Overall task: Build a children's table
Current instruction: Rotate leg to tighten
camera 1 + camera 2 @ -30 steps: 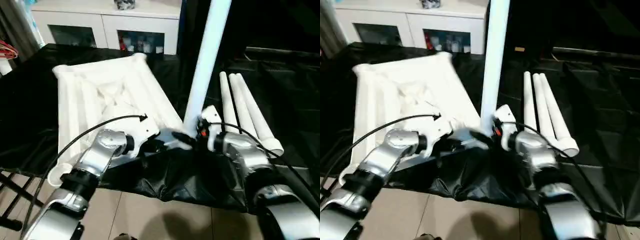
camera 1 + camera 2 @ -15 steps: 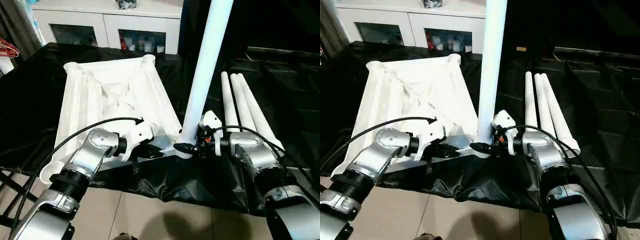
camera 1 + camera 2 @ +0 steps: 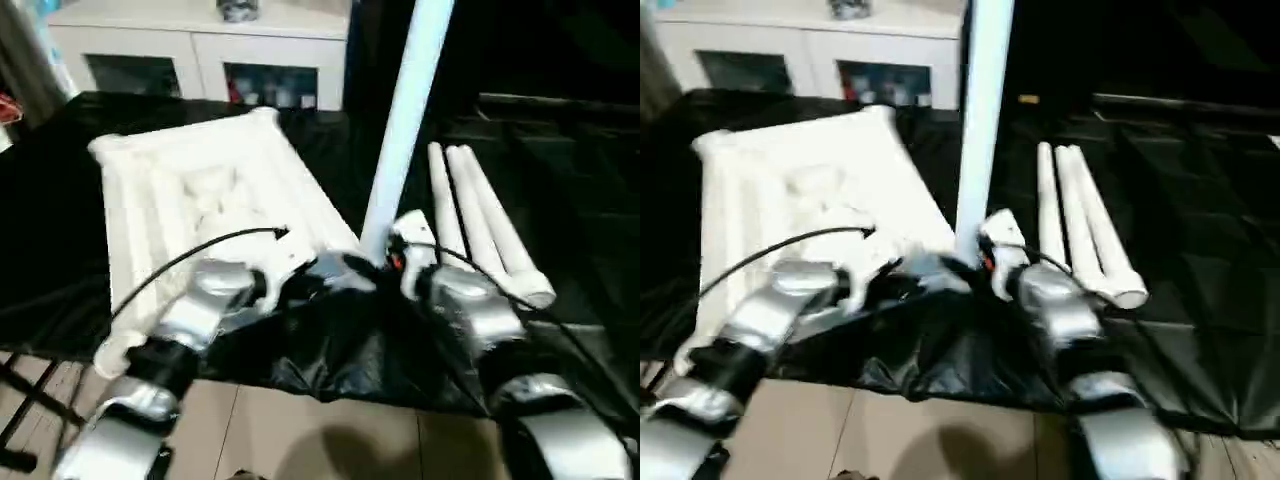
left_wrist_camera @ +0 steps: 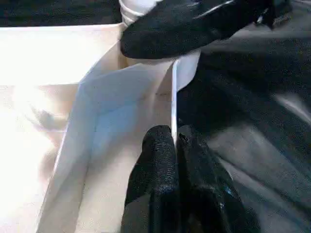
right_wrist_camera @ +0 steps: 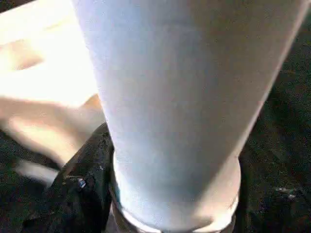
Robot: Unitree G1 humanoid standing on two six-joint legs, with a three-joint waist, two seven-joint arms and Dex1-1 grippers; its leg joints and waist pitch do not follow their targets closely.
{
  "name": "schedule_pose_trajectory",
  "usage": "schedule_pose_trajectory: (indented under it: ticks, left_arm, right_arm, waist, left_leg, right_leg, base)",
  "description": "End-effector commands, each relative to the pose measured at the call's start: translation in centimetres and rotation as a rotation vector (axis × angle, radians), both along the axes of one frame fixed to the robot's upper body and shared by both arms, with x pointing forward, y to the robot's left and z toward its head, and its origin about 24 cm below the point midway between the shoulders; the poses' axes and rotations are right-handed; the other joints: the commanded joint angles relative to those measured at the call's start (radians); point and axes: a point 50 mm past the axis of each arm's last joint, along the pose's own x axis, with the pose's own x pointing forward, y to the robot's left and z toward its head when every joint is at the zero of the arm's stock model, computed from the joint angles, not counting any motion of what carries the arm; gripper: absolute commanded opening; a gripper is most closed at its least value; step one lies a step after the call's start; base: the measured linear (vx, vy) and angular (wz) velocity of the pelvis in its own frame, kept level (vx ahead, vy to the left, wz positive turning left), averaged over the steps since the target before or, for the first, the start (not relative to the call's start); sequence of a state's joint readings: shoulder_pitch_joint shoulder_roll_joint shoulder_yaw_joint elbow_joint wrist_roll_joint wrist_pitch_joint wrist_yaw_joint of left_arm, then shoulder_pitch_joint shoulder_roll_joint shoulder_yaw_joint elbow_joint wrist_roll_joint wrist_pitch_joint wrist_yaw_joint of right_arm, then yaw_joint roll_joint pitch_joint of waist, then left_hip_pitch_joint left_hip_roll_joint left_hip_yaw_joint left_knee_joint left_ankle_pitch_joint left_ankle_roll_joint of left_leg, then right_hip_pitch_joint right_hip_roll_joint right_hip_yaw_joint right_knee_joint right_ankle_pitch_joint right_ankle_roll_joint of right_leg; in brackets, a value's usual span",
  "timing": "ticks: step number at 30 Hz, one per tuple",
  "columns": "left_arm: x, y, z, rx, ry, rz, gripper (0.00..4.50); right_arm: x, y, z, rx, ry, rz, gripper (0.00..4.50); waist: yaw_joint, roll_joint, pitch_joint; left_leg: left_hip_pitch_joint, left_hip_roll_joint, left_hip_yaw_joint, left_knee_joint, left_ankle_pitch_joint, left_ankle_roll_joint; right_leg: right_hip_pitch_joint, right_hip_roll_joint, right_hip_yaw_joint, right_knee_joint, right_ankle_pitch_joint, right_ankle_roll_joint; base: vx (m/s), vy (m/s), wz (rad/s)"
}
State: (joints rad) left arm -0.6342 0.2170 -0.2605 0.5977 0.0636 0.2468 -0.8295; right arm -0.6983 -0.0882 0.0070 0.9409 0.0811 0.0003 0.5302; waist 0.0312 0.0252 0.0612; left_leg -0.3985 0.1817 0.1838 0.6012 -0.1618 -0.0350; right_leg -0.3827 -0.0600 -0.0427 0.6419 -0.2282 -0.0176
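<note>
Children's table top (image 3: pixel 200 190) lies upside down on black sheeting in the head views, one leg (image 3: pixel 400 120) upright in its near corner socket, three spare legs (image 3: pixel 480 220) alongside. Left wrist view: left end effector (image 4: pixel 175 145) pinches the rim. Right wrist view: right end effector (image 5: pixel 85 182) clasps the leg's base; pressing straight down should seat it.

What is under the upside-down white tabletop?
A black sheet shows around the tabletop and hangs over the near edge. What the sheet covers beneath is hidden. One leg stands upright at the tabletop's near corner.
</note>
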Motion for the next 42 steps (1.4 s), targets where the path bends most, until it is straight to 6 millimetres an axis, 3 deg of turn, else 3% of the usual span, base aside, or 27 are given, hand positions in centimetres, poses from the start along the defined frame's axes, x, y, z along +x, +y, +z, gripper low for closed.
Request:
schedule_pose_trajectory:
  ticks: [1, 2, 4, 5, 12, 16, 18, 21, 30, 31, 36, 41, 42]
  left_arm:
    - [0.5, -2.0, 0.8, -0.043, -0.039, 0.022, 0.00]
    - [0.8, -2.8, 1.1, -0.058, -0.062, 0.052, 0.00]
    - [0.8, -3.0, 1.2, -0.064, -0.070, 0.050, 0.00]
    - [0.8, -3.1, 1.3, -0.066, -0.070, 0.041, 0.00]
    - [-0.2, -2.2, 1.1, -0.059, -0.060, -0.088, 0.00]
    - [-1.0, -1.6, 1.0, -0.066, -0.039, -0.167, 0.00]
    - [-1.6, -1.1, 0.8, -0.053, -0.008, -0.215, 0.00]
    - [-2.1, -0.5, 0.9, -0.052, 0.020, -0.275, 0.00]
    - [-2.8, 0.7, 1.1, -0.026, 0.059, -0.366, 0.00]
    - [-2.9, 0.9, 1.2, -0.023, 0.067, -0.380, 0.00]
    - [-3.1, 1.3, 1.2, -0.014, 0.091, -0.411, 0.00]
    - [-3.2, 1.5, 1.1, -0.010, 0.096, -0.408, 0.00]
    - [-3.1, 1.5, 1.0, -0.008, 0.086, -0.392, 0.00]
  right_arm:
    - [-0.8, 1.7, -2.1, -0.009, 0.116, -0.051, 2.76]
    - [-0.8, 3.3, -1.9, -0.017, 0.086, -0.053, 2.76]
    - [-0.8, 3.7, -1.8, -0.013, 0.073, -0.047, 3.32]
    - [-0.8, 3.9, -1.7, -0.001, 0.070, -0.042, 3.32]
    - [-0.4, 2.6, -0.8, -0.013, 0.008, 0.032, 3.99]
    - [-0.6, 1.3, -0.3, -0.024, -0.014, 0.159, 3.99]
    - [-1.1, 0.5, -0.3, -0.049, -0.014, 0.268, 3.99]
    - [-2.0, -0.5, -0.5, -0.067, -0.002, 0.404, 3.99]
    - [-3.3, -1.5, 0.2, -0.029, 0.016, 0.603, 3.99]
    - [-3.4, -1.5, 0.2, -0.027, 0.020, 0.622, 3.74]
    - [-3.8, -1.5, 0.3, -0.025, 0.033, 0.678, 3.37]
    - [-4.2, -1.1, 0.1, -0.011, 0.046, 0.697, 2.95]
    - [-4.5, -0.8, -0.3, -0.015, 0.048, 0.700, 2.90]
  waist:
    - [-0.002, 0.003, -0.068]
    - [-0.001, 0.004, -0.067]
    - [0.000, 0.001, -0.069]
    - [0.000, 0.001, -0.070]
    - [-0.001, -0.002, -0.072]
    - [0.003, 0.001, -0.074]
    - [0.007, 0.002, -0.077]
    - [0.012, 0.000, -0.075]
    - [0.026, 0.002, -0.073]
    - [0.027, 0.003, -0.073]
    - [0.033, 0.005, -0.074]
    - [0.033, 0.001, -0.074]
    - [0.032, -0.004, -0.075]
  left_leg:
    - [0.030, 0.052, -0.024, -0.076, -0.266, -0.006]
    - [0.031, 0.051, -0.024, -0.076, -0.265, -0.003]
    - [0.028, 0.050, -0.023, -0.076, -0.257, 0.002]
    - [0.027, 0.049, -0.022, -0.074, -0.248, 0.011]
    - [0.022, 0.051, -0.021, -0.072, -0.208, 0.045]
    - [0.023, 0.053, -0.020, -0.068, -0.179, 0.070]
    - [0.021, 0.056, -0.019, -0.065, -0.139, 0.099]
    - [0.022, 0.057, -0.017, -0.064, -0.143, 0.110]
    - [0.026, 0.060, -0.016, -0.068, -0.179, 0.087]
    - [0.027, 0.060, -0.016, -0.068, -0.176, 0.086]
    - [0.028, 0.060, -0.015, -0.068, -0.165, 0.082]
    - [0.029, 0.060, -0.013, -0.069, -0.171, 0.073]
    - [0.029, 0.060, -0.011, -0.068, -0.162, 0.075]
  right_leg:
    - [0.028, -0.085, 0.046, -0.094, -0.172, -0.240]
    - [0.028, -0.085, 0.046, -0.096, -0.162, -0.240]
    - [0.029, -0.084, 0.045, -0.095, -0.142, -0.239]
    - [0.031, -0.085, 0.045, -0.094, -0.124, -0.239]
    - [0.037, -0.085, 0.043, -0.088, -0.058, -0.251]
    - [0.038, -0.086, 0.043, -0.083, -0.005, -0.267]
    - [0.042, -0.084, 0.040, -0.075, 0.065, -0.276]
    - [0.043, -0.084, 0.037, -0.076, 0.057, -0.285]
    - [0.038, -0.084, 0.039, -0.080, -0.016, -0.280]
    - [0.036, -0.082, 0.039, -0.080, -0.011, -0.280]
    - [0.035, -0.082, 0.038, -0.077, 0.012, -0.282]
    - [0.034, -0.083, 0.039, -0.079, -0.014, -0.276]
    - [0.035, -0.082, 0.039, -0.078, -0.006, -0.275]
  base:
    - [0.000, 0.000, 0.00]
    - [0.000, 0.000, 0.00]
    - [0.000, 0.000, 0.00]
    - [0.000, 0.000, 0.00]
    - [0.000, 0.000, 0.00]
    - [0.000, 0.000, 0.00]
    - [0.000, 0.000, 0.00]
    - [0.000, 0.000, 0.00]
    - [0.000, 0.000, 0.00]
    - [0.000, 0.000, 0.00]
    - [0.000, 0.000, 0.00]
    - [0.000, 0.000, 0.00]
    - [0.000, 0.000, 0.00]
